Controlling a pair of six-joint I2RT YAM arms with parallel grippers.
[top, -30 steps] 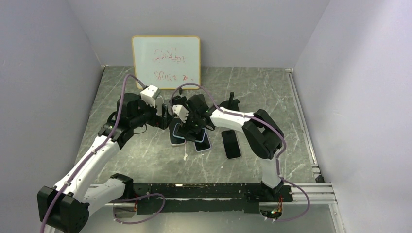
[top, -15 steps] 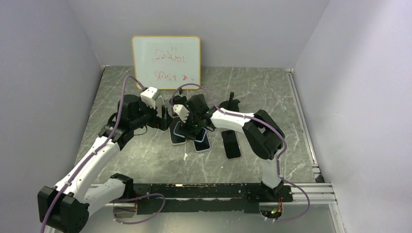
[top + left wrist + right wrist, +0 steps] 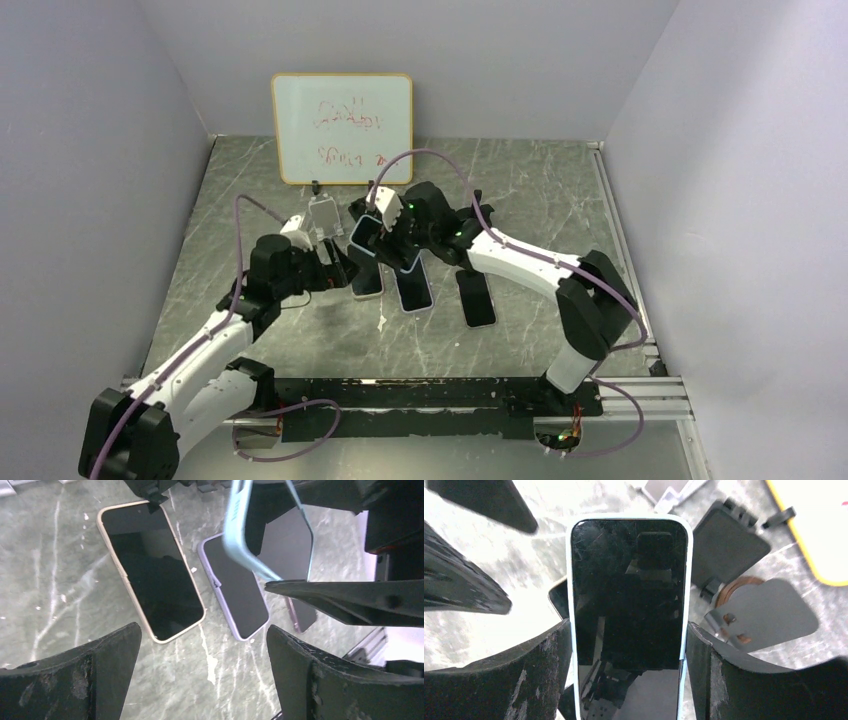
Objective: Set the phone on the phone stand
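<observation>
My right gripper (image 3: 385, 238) is shut on a phone in a light-blue case (image 3: 365, 232) and holds it tilted above the table. In the right wrist view the phone (image 3: 629, 595) sits screen-up between the fingers (image 3: 539, 670). The black phone stand (image 3: 744, 600), with a round brown disc, stands on the table just beyond the phone; in the top view it (image 3: 358, 207) shows partly behind the gripper. My left gripper (image 3: 338, 272) is open and empty, low over the table beside the phones, and its view shows the held phone (image 3: 240, 535) above.
Three phones lie flat on the marble table (image 3: 250, 190): beige-cased (image 3: 367, 284), lavender-cased (image 3: 412, 290), dark purple (image 3: 478, 298). They also show in the left wrist view, beige (image 3: 150, 575) and lavender (image 3: 235, 595). A whiteboard (image 3: 342, 128) leans on the back wall.
My right gripper has lifted the light-blue phone off the phones on the table and swung its arm rightward. My left gripper has drawn back toward the near side.
</observation>
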